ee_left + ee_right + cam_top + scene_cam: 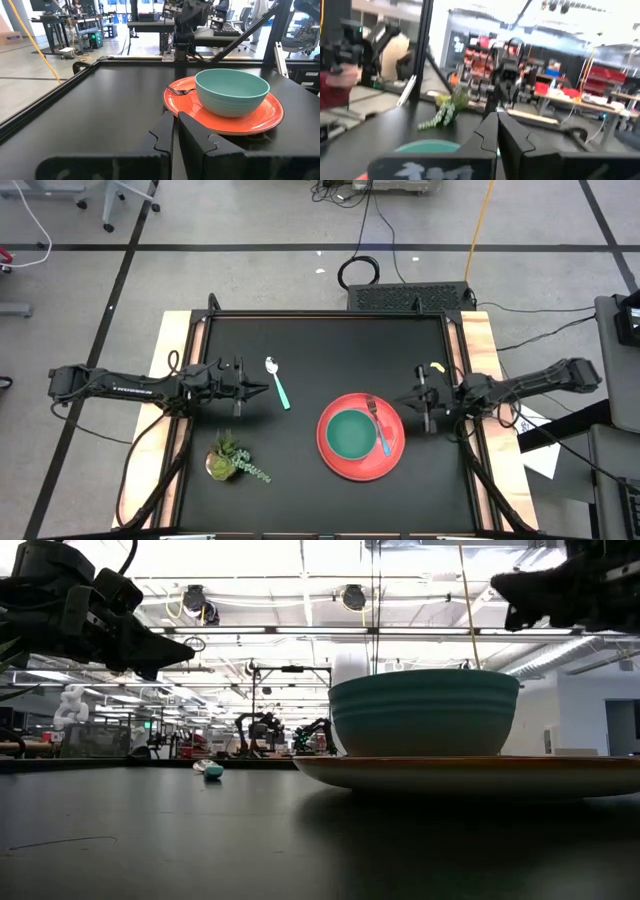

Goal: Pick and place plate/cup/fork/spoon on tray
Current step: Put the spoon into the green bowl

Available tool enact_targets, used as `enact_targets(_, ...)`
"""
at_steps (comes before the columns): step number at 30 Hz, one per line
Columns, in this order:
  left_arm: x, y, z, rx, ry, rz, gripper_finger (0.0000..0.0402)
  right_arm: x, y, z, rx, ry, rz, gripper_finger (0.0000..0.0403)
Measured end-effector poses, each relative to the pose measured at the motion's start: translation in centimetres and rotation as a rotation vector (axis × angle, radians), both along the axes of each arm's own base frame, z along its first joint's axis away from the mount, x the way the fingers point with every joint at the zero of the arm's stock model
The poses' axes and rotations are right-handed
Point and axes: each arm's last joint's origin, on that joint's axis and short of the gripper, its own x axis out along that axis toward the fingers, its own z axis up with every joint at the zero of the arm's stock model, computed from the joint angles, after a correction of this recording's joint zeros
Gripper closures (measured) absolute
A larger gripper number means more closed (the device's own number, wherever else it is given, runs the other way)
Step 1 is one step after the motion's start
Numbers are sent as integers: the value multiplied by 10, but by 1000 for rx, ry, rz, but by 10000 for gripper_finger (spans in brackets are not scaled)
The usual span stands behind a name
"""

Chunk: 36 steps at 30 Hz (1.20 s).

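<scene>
You're looking at one tray point(338, 450), one cup point(350, 434), one fork point(379, 422), one spoon point(277, 383), one small potted plant point(230, 460), and two arms sitting over one table point(330, 345).

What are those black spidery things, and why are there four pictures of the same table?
They are two robot arms, and each ends in a pincer with two fingers for picking things up. One picture looks straight down from above, one looks across from table height, and the last two come from little cameras on each arm's wrist. From above you can see the left pincer and the right pincer, both shut and holding nothing. On the black table sits a red tray with a green cup and a fork on it. A spoon lies on the table, close to the left pincer. There is also a small plant near the front.
</scene>
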Motion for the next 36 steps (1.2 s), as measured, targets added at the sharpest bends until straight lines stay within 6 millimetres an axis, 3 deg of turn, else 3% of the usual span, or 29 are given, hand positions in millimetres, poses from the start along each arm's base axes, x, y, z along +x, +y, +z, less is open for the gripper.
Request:
enact_targets(18,0,0,0,-3,-1,0,371,-23,-10,14,-46,-138,-263,403)
enact_targets(23,0,0,0,-3,-1,0,371,-29,-11,11,-29,-113,-250,403)
enact_targets(30,0,0,0,-2,0,0,371,-30,-5,-1,-38,-9,-41,403)
enact_targets(36,0,1,-1,39,16,21,371,-31,-5,0,-38,-20,-14,403)
